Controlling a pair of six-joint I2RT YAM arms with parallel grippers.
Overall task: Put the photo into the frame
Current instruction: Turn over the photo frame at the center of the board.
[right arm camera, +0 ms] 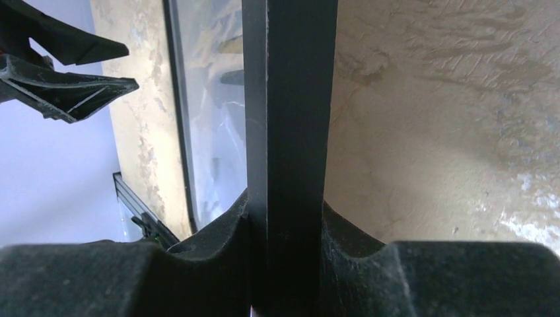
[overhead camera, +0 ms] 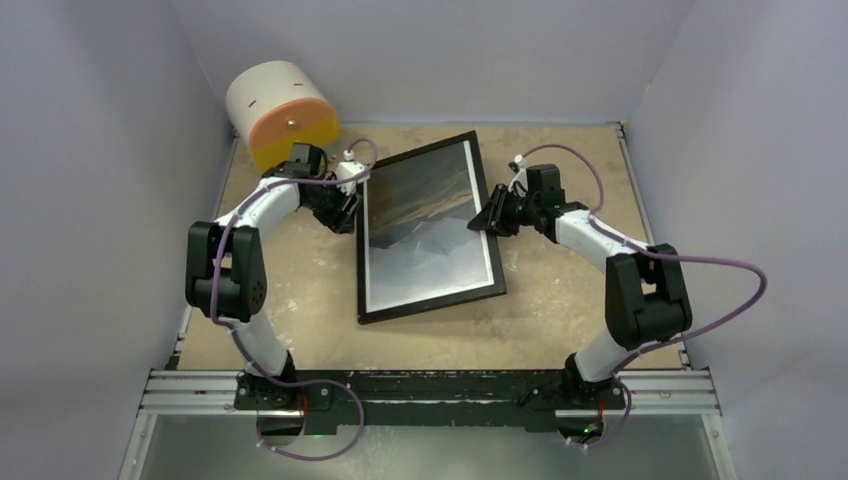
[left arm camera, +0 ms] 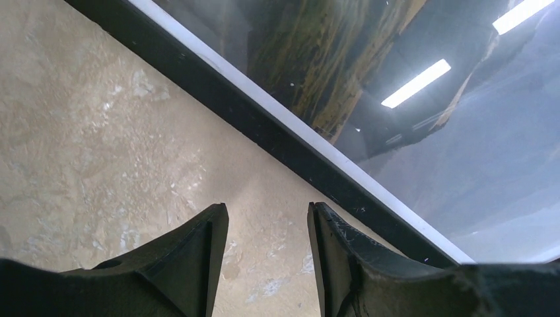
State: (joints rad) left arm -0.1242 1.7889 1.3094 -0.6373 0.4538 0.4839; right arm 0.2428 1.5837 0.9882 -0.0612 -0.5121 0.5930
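The frame (overhead camera: 430, 303), with its thin black border, lies glass-up in the middle of the table. The photo (overhead camera: 425, 225), a dark grey landscape, shows behind the glass inside a thin white margin. My right gripper (overhead camera: 487, 218) is shut on the frame's right edge. In the right wrist view that black edge (right arm camera: 290, 99) runs straight up between my right gripper's (right arm camera: 285, 208) two fingers. That edge is lifted off the table. My left gripper (overhead camera: 347, 208) stands open over bare table just left of the frame's left border (left arm camera: 264, 119). Nothing is between my left gripper's (left arm camera: 267, 210) fingers.
A white and orange cylinder (overhead camera: 282, 112) stands at the back left corner, close behind the left arm. Pale walls close the table on three sides. A metal rail (overhead camera: 430, 385) with the arm bases runs along the near edge.
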